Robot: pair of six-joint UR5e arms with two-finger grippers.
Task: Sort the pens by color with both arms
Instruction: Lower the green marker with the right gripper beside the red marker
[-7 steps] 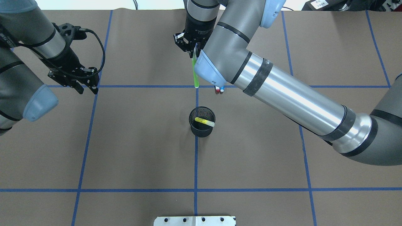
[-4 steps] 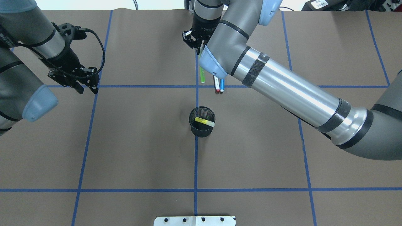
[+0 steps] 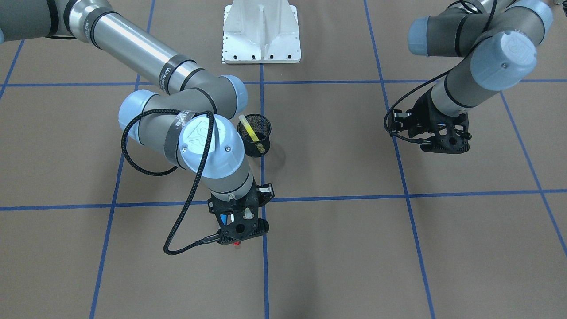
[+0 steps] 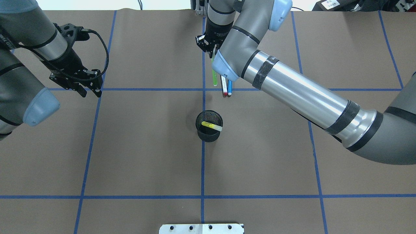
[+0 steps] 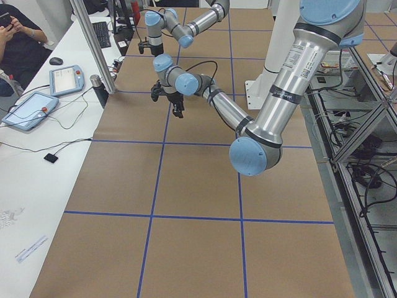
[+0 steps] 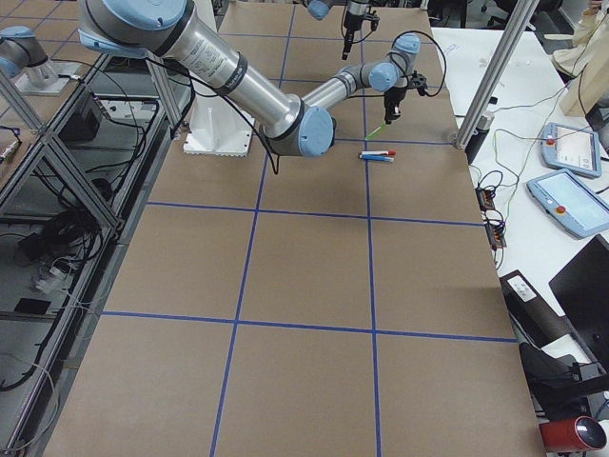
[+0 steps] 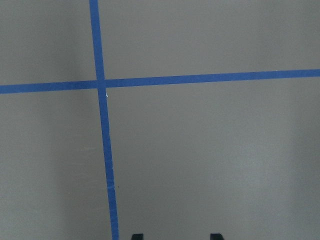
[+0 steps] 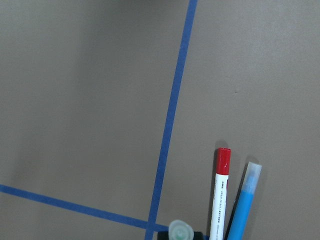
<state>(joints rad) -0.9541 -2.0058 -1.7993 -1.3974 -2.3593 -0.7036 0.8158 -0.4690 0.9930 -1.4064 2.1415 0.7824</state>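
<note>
My right gripper [image 4: 210, 51] is shut on the upper end of the green pen [image 4: 214, 73]. The pen slants down over the far middle of the table, and its clear cap [image 8: 180, 232] shows at the bottom of the right wrist view. Just to its right, the white pen with a red cap [image 4: 224, 88] and the blue pen [image 4: 229, 87] lie side by side on the paper. The yellow pen [image 4: 211, 126] leans inside the black mesh cup [image 4: 209, 135]. My left gripper [image 4: 91, 94] hangs open over bare paper at the far left, with nothing between its fingertips.
Brown paper with a blue tape grid [image 4: 203, 169] covers the table. The white base pedestal [image 3: 261, 31] stands at the robot's edge. My right arm's long forearm [image 4: 302, 97] reaches across above the right half. Tablets and cables [image 6: 561, 181] lie on a side bench.
My right gripper has carried the green pen to the right, bringing it close beside the red-capped and blue pens. The left arm has not moved.
</note>
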